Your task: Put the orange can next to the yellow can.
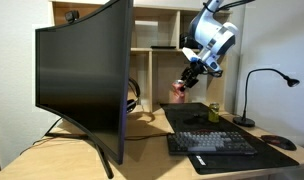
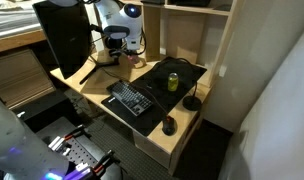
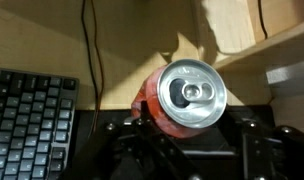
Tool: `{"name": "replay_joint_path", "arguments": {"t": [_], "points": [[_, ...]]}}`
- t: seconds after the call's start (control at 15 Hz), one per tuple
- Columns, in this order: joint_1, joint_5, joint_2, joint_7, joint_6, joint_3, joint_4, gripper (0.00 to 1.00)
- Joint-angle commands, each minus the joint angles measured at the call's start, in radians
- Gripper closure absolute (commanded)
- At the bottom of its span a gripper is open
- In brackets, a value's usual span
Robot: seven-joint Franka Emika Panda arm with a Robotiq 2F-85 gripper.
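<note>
The orange can (image 3: 189, 95) sits clamped in the end effector (image 1: 186, 82), fingers closed on its sides, its metallic top facing the wrist camera. In an exterior view the orange can (image 1: 178, 90) hangs clear of the worktop (image 1: 32, 155), just under the end effector. The yellow can (image 2: 173, 81) stands upright on a dark mat (image 2: 195, 72), lower than the end effector and well apart from it. In the wrist view a keyboard (image 3: 32, 120) lies to the left of the end effector. A big monitor (image 1: 82, 80) stands on its far side from the yellow can, and a desk lamp (image 1: 242, 121) stands beyond that can
</note>
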Motion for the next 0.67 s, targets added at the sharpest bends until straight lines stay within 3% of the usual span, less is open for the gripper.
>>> {"name": "replay_joint_path", "arguments": {"t": [0.0, 0.13, 0.2, 0.6], "points": [[-0.021, 0.003, 0.005, 0.032, 0.010, 0.004, 0.009, 0.33], [-0.031, 0.016, 0.013, 0.058, 0.025, 0.001, 0.022, 0.33], [-0.030, 0.016, 0.015, 0.066, 0.027, 0.002, 0.024, 0.58], [-0.044, 0.062, 0.218, 0.299, 0.152, -0.022, 0.157, 0.58]]}}
